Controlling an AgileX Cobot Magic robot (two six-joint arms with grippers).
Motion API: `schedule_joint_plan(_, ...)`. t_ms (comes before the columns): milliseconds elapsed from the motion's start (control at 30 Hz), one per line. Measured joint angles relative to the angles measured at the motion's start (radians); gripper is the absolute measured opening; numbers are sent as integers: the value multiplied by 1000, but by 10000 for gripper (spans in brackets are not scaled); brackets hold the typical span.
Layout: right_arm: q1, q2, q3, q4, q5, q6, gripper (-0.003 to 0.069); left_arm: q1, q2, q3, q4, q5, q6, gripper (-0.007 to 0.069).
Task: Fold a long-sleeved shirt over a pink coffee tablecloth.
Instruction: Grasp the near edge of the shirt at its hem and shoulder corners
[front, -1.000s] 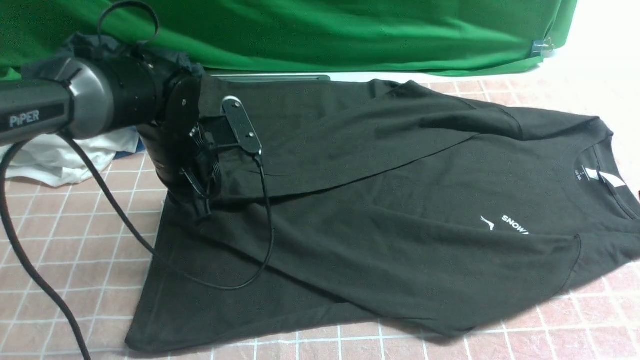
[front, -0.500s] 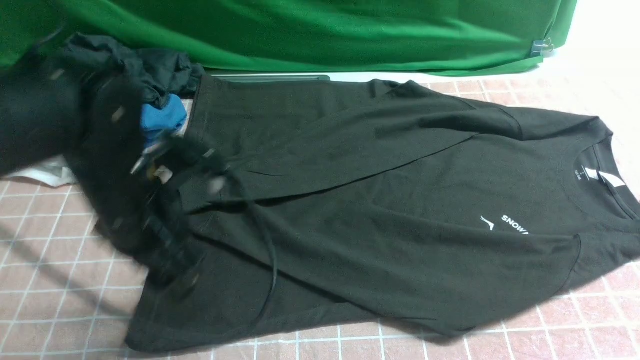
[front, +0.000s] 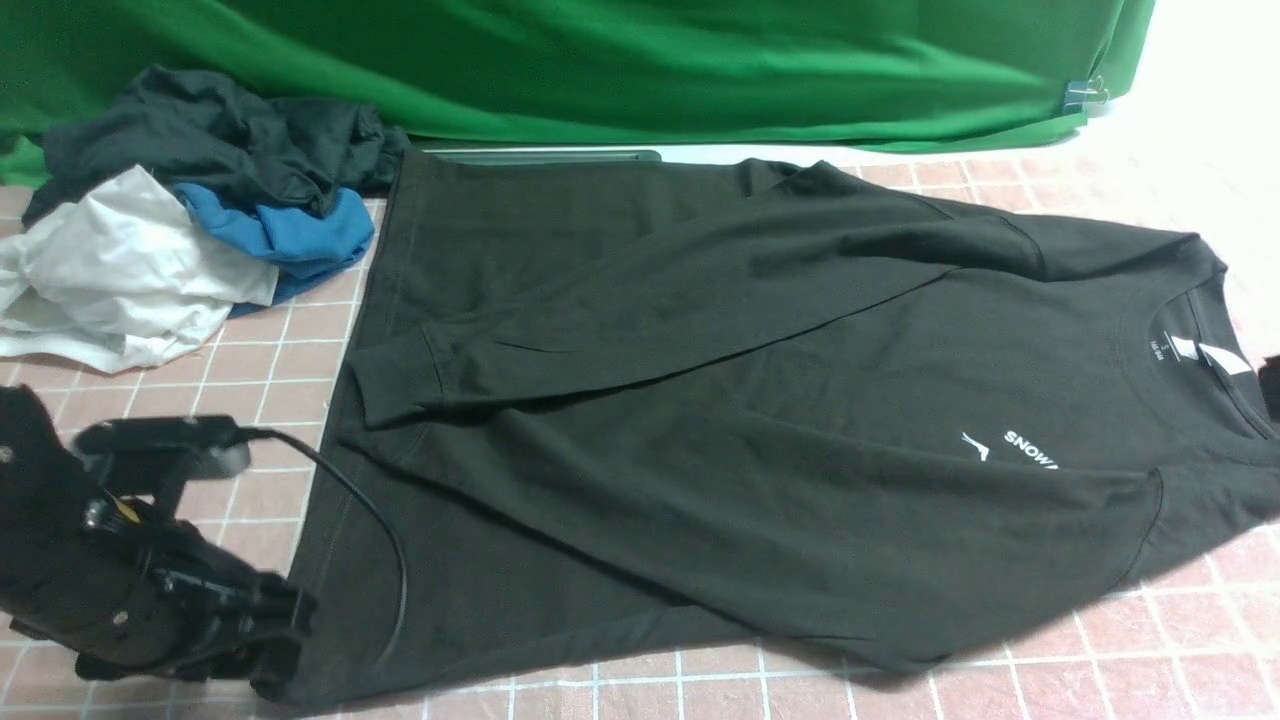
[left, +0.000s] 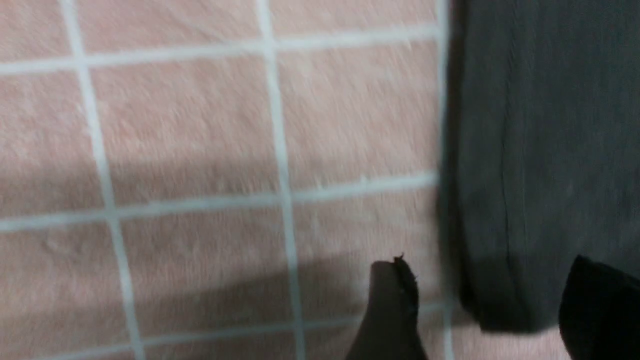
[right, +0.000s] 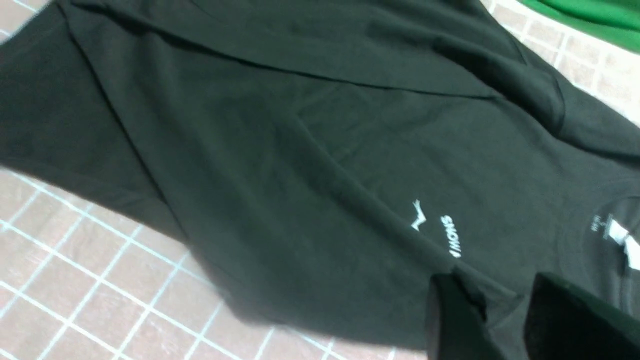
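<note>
Left claw (front: 280, 640) has swung from the sleeve (front: 650, 300) to the hem corner of the long-sleeved shirt (front: 800, 480), wide open, empty; right claw (right: 505, 320) hovers part-open, empty, over its chest.

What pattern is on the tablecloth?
Dusty pink tablecloth with a thin white grid, clearest in the left wrist view.

Up at the back, a green fabric backdrop (front: 640, 70) hangs in loose folds, and there's a small clip (front: 1085, 95) pinching its lower right corner. Far left, a crumpled heap: a black garment (front: 210, 140) on top, a blue one (front: 290, 235) spilling out beneath, a white one (front: 110, 270) sprawled at the front.
</note>
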Motion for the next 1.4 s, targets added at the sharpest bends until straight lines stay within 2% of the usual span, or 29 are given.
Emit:
schedule_joint_plan(233,0,0,0,11,-63,-2,220,8,102,-3,-134,-16,123,464)
schedule_joint_plan(400,0,0,0,23,-73,-2,221,12,131,-12,-134,-1,125,433)
schedule_joint_plan(500,0,0,0,28,-73,-1,225,14,140,-19,-118,22,124,351)
schedule_joint_plan(533,0,0,0,28,-73,-1,226,14,143,-20,-121,31,124,281)
schedule_joint_plan(567,0,0,0,29,-73,-1,227,14,143,-20,-121,36,124,270)
schedule_joint_plan(633,0,0,0,33,-73,4,230,14,145,-20,-124,48,129,116)
schedule_joint_plan(667,0,0,0,33,-73,10,230,14,145,-20,-129,56,129,73)
schedule_joint_plan(733,0,0,0,35,-72,29,232,14,140,-20,-138,64,132,36)
schedule_joint_plan(867,0,0,0,36,-70,52,237,12,91,-12,-139,112,133,24)
schedule_joint_plan(1133,-4,92,25,29,-59,75,238,12,-160,-32,-120,186,101,22)
schedule_joint_plan(1267,-73,218,55,29,-46,68,238,12,-265,-33,-121,204,99,22)
schedule_joint_plan(1300,-132,279,71,33,-47,40,238,12,-309,-33,-121,208,99,22)
schedule_joint_plan(1333,-140,286,74,34,-47,35,238,12,-314,-33,-121,208,99,22)
schedule_joint_plan(1367,-182,316,82,38,-48,9,238,12,-333,-33,-121,211,99,22)
schedule_joint_plan(1400,-236,371,94,54,-50,-83,238,12,-356,-33,-121,215,99,22)
